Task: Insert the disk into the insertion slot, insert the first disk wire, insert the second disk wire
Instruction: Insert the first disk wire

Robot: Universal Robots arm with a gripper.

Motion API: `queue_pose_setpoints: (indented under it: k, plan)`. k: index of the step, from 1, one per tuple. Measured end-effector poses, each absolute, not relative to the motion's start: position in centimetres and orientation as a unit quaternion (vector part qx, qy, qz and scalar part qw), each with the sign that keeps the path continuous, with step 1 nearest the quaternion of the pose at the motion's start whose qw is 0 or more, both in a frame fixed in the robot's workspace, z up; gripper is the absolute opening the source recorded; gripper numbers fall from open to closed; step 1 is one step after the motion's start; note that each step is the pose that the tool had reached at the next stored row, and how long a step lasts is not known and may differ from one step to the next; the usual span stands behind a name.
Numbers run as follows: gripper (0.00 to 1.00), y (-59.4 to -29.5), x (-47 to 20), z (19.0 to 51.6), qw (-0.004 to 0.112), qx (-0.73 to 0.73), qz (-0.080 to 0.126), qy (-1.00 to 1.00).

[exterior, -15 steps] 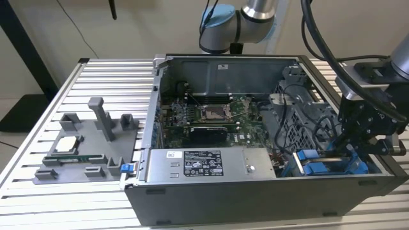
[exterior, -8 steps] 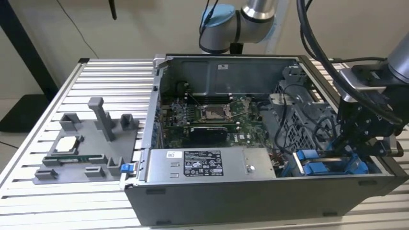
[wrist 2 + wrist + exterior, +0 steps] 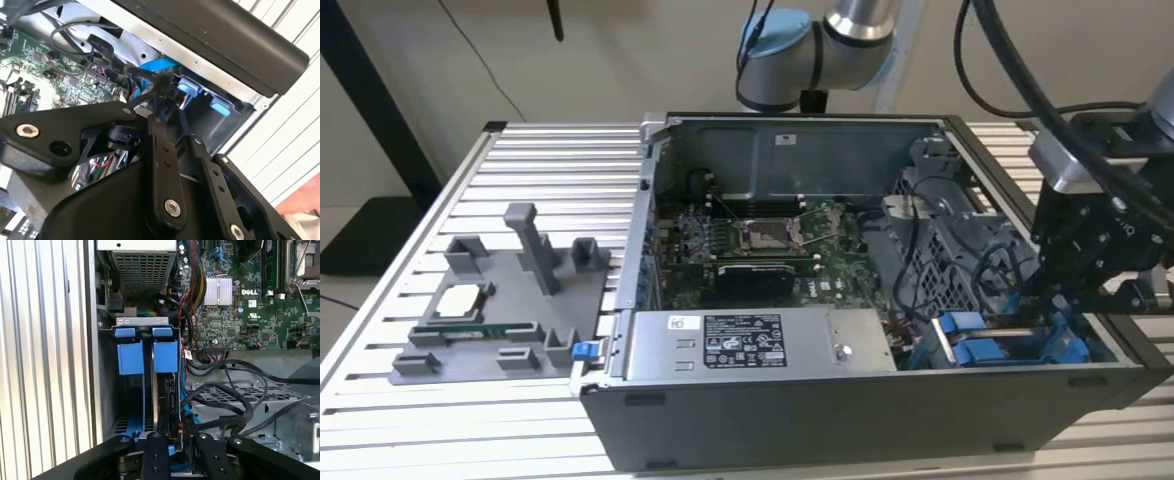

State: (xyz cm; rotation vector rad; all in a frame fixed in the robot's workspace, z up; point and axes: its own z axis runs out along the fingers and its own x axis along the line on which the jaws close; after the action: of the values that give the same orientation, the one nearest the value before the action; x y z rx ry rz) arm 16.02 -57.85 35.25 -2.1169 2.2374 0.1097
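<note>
The likeliest trouble lay in the loose black wires (image 3: 225,400) looping just beside the claw (image 3: 178,438) on its motherboard (image 3: 250,305) side. Judged from how close they ran, a sideways drift could snag one or pinch it against the drive cage (image 3: 142,321). A second risk was a skewed push. The disk (image 3: 167,400) stood edge-on straight ahead of the claw, in its blue carrier and seemingly already within the insertion slot (image 3: 166,355), and any tilt there would probably bind it on the rails or strain the end facing the claw. On the claw's other side the case wall (image 3: 92,365) stood near, leaving little room for correction. Whether the claw was clamped on the disk's near end or merely poised over it could not be told. A blue data cable (image 3: 155,65) lay just beyond the claw in the second wrist view, and whether any plug sat in the disk was too obscured to judge. In the exterior view the arm (image 3: 821,45) reached over the open computer case (image 3: 854,420) on the slatted surface (image 3: 560,160). Its wrist was turned steeply downward, so the claw sank into the corner beside the power supply (image 3: 747,345).
</note>
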Motion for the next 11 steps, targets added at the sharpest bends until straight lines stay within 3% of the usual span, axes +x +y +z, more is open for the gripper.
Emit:
queue_pose_setpoints:
  k: [11]
  plan:
    - [1.00,-57.2,16.0,37.4,0.030,-0.687,0.035,0.726]
